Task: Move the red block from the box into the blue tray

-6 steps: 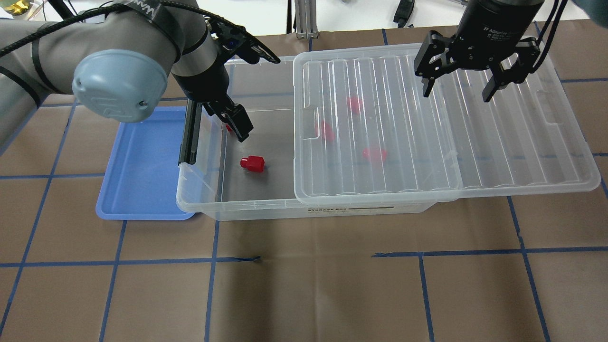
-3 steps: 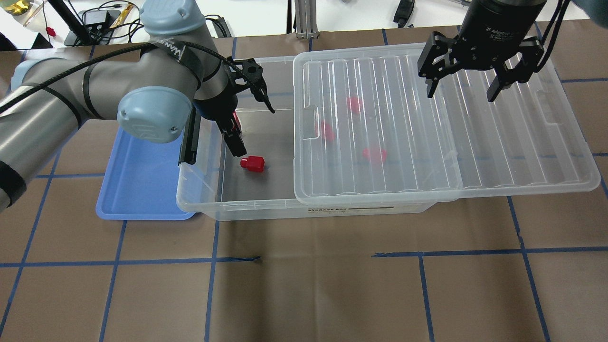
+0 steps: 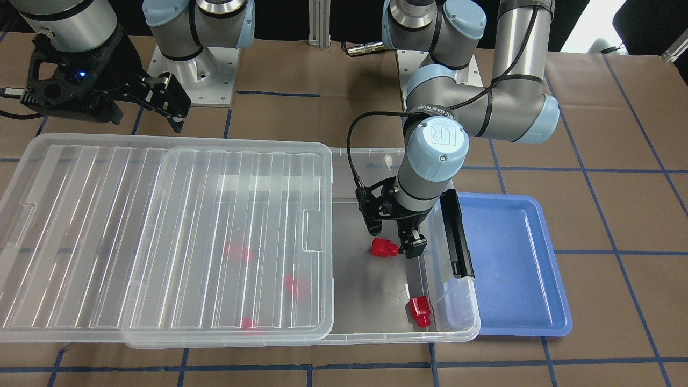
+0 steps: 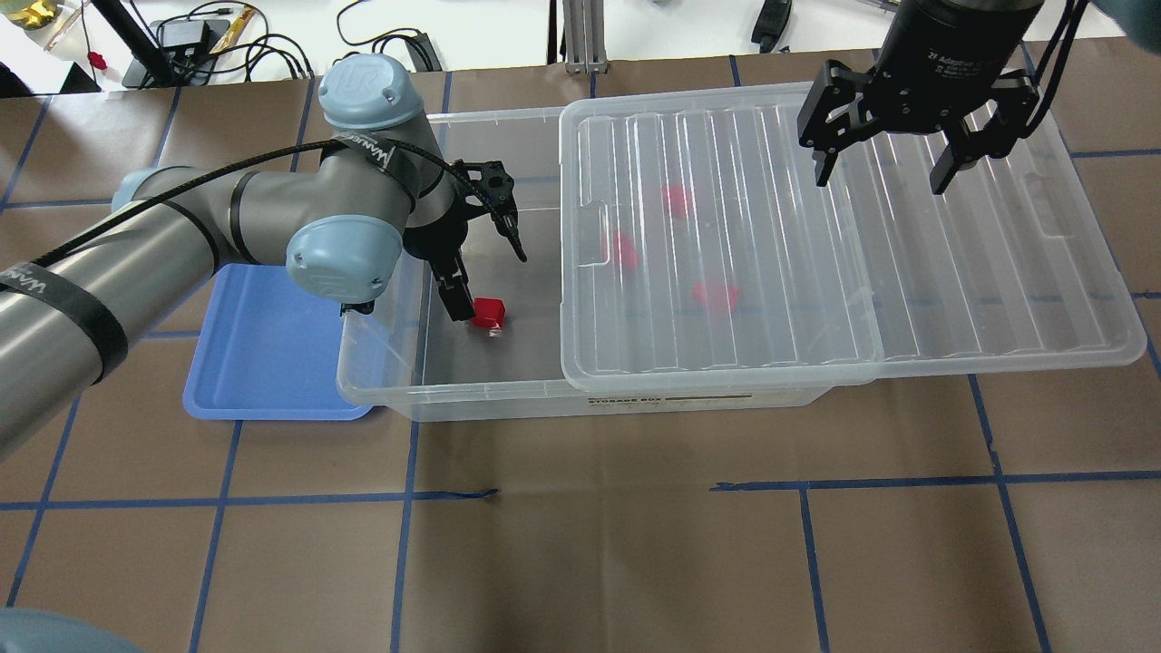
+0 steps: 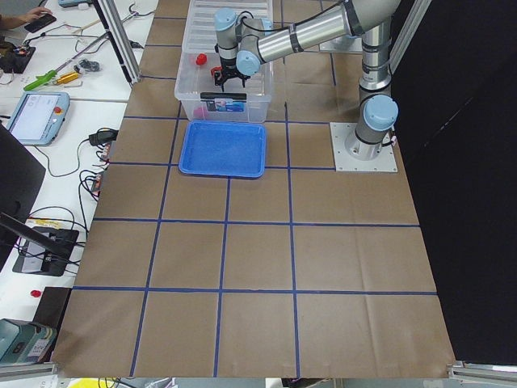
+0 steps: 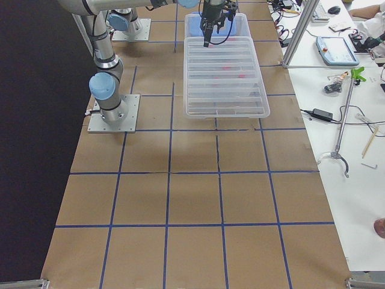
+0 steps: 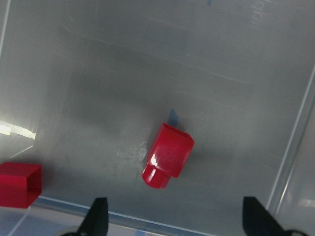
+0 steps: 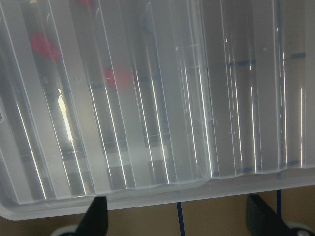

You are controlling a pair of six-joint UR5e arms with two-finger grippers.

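My left gripper (image 4: 485, 272) is open inside the uncovered end of the clear box (image 4: 453, 394), hovering just above a red block (image 4: 491, 313) that lies on the box floor. In the left wrist view that block (image 7: 167, 156) sits between the open fingertips (image 7: 98, 216). A second red block (image 3: 419, 310) lies near the box corner, apart from the gripper (image 3: 392, 239). Three more red blocks (image 4: 715, 295) show blurred under the lid (image 4: 907, 272). The blue tray (image 4: 263, 363) lies beside the box, with nothing in it. My right gripper (image 4: 884, 172) is open above the lid.
The ribbed lid (image 3: 134, 215) is slid sideways, covers most of the box and overhangs its far end. A black clip bar (image 3: 457, 236) sits on the box wall between the left gripper and the tray (image 3: 516, 258). Brown paper with blue tape lines covers the table.
My left arm has swung round and its open gripper has come down, mostly straight, toward the loose red block away from the corner. The right gripper has barely moved.
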